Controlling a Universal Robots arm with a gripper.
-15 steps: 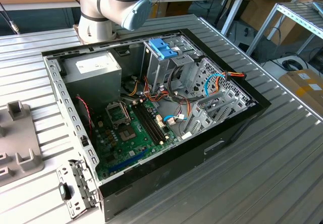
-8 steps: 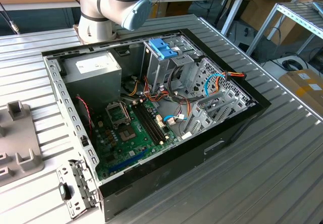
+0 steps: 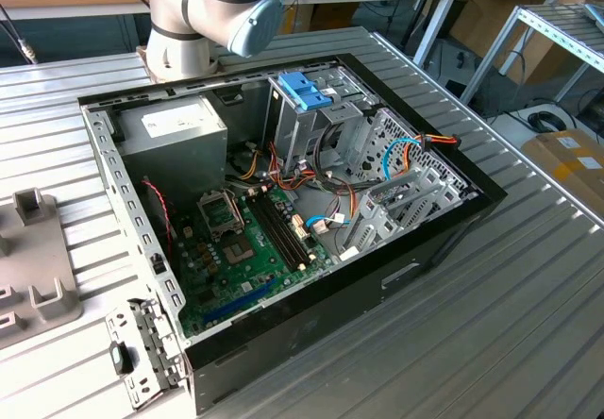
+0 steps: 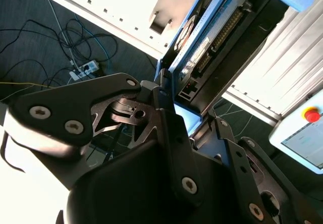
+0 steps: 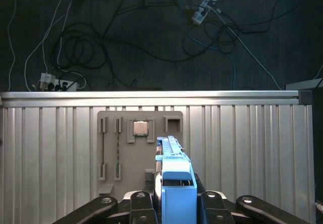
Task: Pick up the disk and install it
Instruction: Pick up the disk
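- The gripper is clamped narrow on the disk, with black metal fingers pressed against either side of it
- In the first wrist view the disk is seen edge-on: a slim slab in a smooth light-blue plastic carrier, blocky at the near end with a thin rail running away from the camera
- In the second wrist view the disk juts out from between the black, bolted linkage plates, showing a pale blue rail, a dark underside and a row of connector pins
- Behind the disk lies a ribbed aluminium table with a flat grey plate on it
- The plate has narrow slots and square pockets, and one pocket holds a square metal-topped chip
- Past the table edge is a dark floor with looped cables
- In the exterior view a black-walled case lies open on the table
- Inside the case are a green motherboard, a grey box-shaped power supply and an upright perforated steel cage topped by a blue handle
- The glossy grey-and-white arm rises behind the case
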